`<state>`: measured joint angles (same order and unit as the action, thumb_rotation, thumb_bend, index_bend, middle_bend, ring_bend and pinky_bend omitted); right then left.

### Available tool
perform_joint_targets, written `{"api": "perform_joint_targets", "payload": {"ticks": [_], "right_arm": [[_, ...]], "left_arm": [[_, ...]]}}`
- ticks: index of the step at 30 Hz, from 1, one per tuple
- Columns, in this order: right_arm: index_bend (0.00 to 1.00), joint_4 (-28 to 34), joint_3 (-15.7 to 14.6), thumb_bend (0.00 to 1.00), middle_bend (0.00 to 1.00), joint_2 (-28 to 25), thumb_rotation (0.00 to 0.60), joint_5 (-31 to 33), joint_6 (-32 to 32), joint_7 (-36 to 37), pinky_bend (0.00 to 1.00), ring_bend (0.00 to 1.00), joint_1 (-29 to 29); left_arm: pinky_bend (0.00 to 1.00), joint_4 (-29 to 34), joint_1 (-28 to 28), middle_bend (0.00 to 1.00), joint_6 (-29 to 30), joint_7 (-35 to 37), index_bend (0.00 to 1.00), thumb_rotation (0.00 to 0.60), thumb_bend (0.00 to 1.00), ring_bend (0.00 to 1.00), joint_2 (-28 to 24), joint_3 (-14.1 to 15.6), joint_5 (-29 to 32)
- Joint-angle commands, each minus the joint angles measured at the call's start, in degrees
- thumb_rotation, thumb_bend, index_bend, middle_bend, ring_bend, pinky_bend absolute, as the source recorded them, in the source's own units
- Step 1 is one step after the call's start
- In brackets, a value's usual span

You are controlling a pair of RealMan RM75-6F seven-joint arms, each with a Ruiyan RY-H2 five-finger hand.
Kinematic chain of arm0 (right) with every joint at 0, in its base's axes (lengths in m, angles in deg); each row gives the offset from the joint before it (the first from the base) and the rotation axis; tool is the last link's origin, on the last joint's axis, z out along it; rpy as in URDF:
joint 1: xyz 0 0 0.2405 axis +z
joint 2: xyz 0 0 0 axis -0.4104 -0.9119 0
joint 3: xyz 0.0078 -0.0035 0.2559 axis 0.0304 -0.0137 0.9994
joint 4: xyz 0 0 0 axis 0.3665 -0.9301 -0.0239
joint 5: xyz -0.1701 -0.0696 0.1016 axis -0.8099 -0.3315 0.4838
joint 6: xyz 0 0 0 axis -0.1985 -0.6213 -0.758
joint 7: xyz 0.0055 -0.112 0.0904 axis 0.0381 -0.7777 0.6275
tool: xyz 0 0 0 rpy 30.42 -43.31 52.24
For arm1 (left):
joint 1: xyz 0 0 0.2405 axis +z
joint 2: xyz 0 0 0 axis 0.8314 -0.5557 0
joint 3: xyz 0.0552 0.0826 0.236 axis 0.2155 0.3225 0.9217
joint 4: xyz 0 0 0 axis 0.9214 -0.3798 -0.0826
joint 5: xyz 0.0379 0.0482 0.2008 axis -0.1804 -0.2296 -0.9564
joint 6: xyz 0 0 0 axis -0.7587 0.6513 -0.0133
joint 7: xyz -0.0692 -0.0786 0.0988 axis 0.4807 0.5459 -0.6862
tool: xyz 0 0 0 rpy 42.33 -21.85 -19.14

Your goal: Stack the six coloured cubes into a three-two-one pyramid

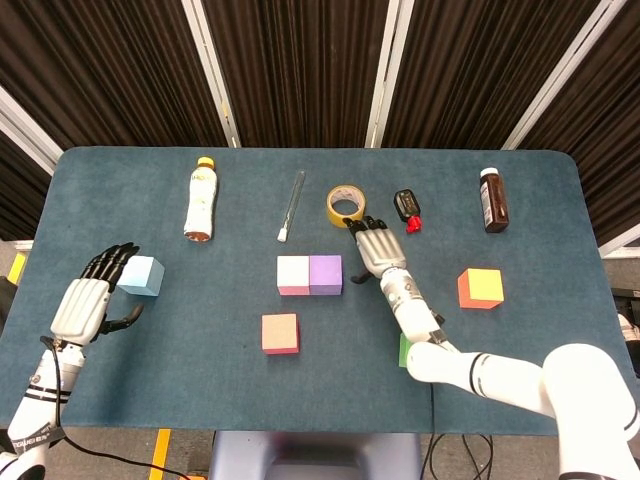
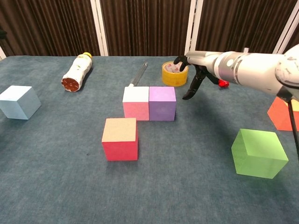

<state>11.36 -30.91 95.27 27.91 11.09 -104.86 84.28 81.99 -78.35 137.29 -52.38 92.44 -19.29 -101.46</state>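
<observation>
Pink cube [image 1: 293,275] and purple cube [image 1: 326,275] stand touching side by side at mid-table, also seen as pink cube [image 2: 136,103] and purple cube [image 2: 162,103]. A red cube [image 1: 280,333] sits alone in front of them. The light blue cube [image 1: 140,276] is far left, with my left hand [image 1: 88,298] just beside it, fingers spread and holding nothing. My right hand [image 1: 378,250] hovers open right of the purple cube, near the tape roll. The green cube [image 2: 259,153] lies under my right forearm. The orange cube [image 1: 481,288] is at right.
Along the back lie a tipped bottle [image 1: 201,198], a thin clear tube [image 1: 291,205], a yellow tape roll [image 1: 345,204], a small black-and-red item [image 1: 407,210] and a tipped brown bottle [image 1: 492,200]. The table edge [image 1: 300,425] runs close in front.
</observation>
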Motion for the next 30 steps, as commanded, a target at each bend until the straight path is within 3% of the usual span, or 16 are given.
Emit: {"api": "perform_joint_targets", "payload": {"ticks": [1,7,22,25,30], "right_arm": [[0.02,-2.73,0.27,0.25,0.23,1.66,0.600,0.59,1.34,0.40,0.21,0.11,0.91],[0.02,-6.80,0.53,0.24,0.23,4.84,0.600,-0.25,2.58,1.44,0.21,0.11,1.99],[0.03,-4.04,0.45,0.24,0.23,4.28,0.600,-1.32,0.77,1.74,0.21,0.11,1.32],[0.03,-2.07,0.00,0.25,0.23,2.53,0.600,-2.40,-0.69,1.92,0.21,0.11,0.16],[0.04,7.03,-1.54,0.24,0.23,-5.54,0.600,-7.06,-5.94,3.82,0.21,0.11,-5.04]], "left_arm": [[0.11,0.02,0.12,0.03,0.01,0.02,0.03,0.600,0.34,0.00,-0.11,-0.01,0.18],[0.11,-0.35,0.24,0.03,-0.16,0.73,0.03,0.600,0.34,0.00,-0.20,-0.01,0.33],[0.11,-1.36,0.62,0.03,0.23,1.89,0.03,0.600,0.33,0.00,0.25,0.27,-0.21],[0.11,-1.54,0.60,0.03,0.14,2.05,0.03,0.600,0.34,0.00,0.26,0.28,-0.25],[0.11,-1.50,0.63,0.03,0.53,2.20,0.03,0.600,0.33,0.00,0.20,0.19,-0.63]]}}
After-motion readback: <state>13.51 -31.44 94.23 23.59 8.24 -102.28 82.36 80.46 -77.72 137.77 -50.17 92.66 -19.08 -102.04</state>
